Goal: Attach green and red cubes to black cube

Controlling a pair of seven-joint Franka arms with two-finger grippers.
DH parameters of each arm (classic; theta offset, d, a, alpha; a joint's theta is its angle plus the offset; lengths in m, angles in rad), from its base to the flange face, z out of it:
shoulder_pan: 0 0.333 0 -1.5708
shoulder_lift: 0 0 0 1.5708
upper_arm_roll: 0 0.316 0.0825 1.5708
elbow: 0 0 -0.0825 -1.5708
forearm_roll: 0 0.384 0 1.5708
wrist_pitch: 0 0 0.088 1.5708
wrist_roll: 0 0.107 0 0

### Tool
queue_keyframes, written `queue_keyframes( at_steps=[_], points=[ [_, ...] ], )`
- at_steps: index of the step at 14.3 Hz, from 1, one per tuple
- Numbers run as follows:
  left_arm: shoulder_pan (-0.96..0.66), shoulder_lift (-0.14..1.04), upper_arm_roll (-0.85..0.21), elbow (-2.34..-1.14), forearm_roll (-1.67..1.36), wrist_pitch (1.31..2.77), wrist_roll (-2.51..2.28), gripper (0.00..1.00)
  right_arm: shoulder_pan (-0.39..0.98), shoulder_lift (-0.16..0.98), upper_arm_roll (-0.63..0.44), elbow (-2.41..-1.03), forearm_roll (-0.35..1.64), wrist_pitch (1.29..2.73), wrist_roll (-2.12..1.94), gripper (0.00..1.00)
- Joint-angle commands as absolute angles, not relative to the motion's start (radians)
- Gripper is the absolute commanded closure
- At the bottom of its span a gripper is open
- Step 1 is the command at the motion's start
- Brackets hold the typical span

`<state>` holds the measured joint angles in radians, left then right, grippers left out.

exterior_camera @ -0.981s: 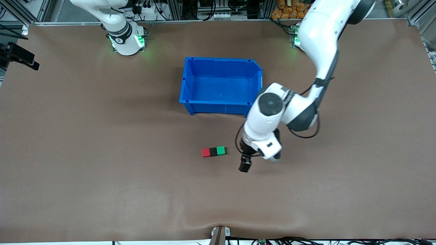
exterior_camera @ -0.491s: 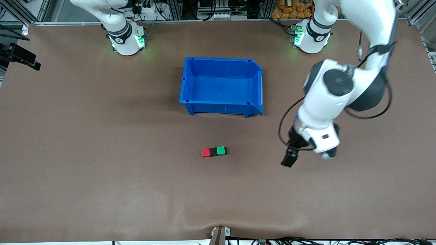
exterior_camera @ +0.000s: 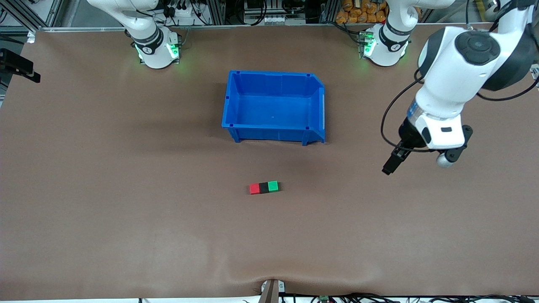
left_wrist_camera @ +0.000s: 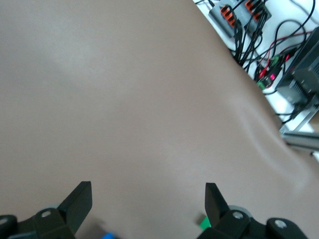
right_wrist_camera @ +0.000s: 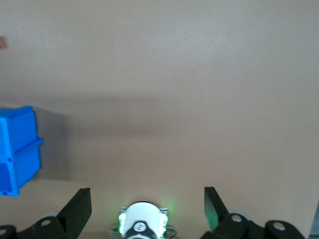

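The red cube (exterior_camera: 254,188), black cube (exterior_camera: 264,187) and green cube (exterior_camera: 273,186) lie touching in a row on the brown table, black in the middle, nearer to the front camera than the blue bin (exterior_camera: 273,105). My left gripper (exterior_camera: 390,162) hangs open and empty over bare table toward the left arm's end, well away from the cubes. In the left wrist view the left gripper (left_wrist_camera: 147,199) is open, with a corner of the green cube (left_wrist_camera: 203,222) beside one finger. My right gripper (right_wrist_camera: 146,206) is open and empty, high over its own base (right_wrist_camera: 142,224); it is at the left edge of the front view.
The blue bin is empty and also shows in the right wrist view (right_wrist_camera: 17,149). The arm bases (exterior_camera: 156,48) (exterior_camera: 385,46) stand at the table's edge farthest from the front camera. Cables and electronics (left_wrist_camera: 249,20) lie off the table edge. My black right gripper hangs in the air at the right arm's end.
My left arm has swung away from beside the cube row toward the left arm's end of the table, gripper empty. The cubes have not moved. The right arm waits.
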<state>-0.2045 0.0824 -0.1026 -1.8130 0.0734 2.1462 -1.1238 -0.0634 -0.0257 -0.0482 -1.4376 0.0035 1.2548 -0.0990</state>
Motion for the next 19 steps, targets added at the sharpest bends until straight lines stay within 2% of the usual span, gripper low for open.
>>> queue_keyframes(
  at_steps=[1, 4, 11, 13, 17, 19],
  points=[
    [-0.134, -0.023, -0.114, -1.868, 0.015, 2.053, -0.901, 0.0, -0.061, -0.046, -0.044, -1.459, 0.044, 1.258, 0.008, 0.0],
    [-0.114, -0.058, -0.068, -1.865, -0.017, 1.968, -0.67, 0.0, -0.064, -0.051, -0.052, -1.5, 0.058, 1.276, 0.008, 0.0],
    [-0.103, -0.104, -0.023, -1.855, -0.005, 1.74, -0.131, 0.0, -0.071, -0.034, -0.048, -1.471, 0.057, 1.256, 0.003, 0.0],
    [-0.106, -0.104, 0.003, -1.821, 0.008, 1.674, 0.006, 0.0, -0.071, -0.032, -0.049, -1.471, 0.057, 1.252, 0.003, 0.0],
    [-0.109, -0.052, 0.003, -1.665, 0.049, 1.589, 0.08, 0.0, -0.067, -0.034, -0.048, -1.471, 0.038, 1.264, 0.002, 0.0],
    [-0.109, -0.037, 0.003, -1.637, 0.049, 1.582, 0.089, 0.0, -0.068, -0.034, -0.049, -1.471, 0.035, 1.266, 0.0, 0.0]
  ],
)
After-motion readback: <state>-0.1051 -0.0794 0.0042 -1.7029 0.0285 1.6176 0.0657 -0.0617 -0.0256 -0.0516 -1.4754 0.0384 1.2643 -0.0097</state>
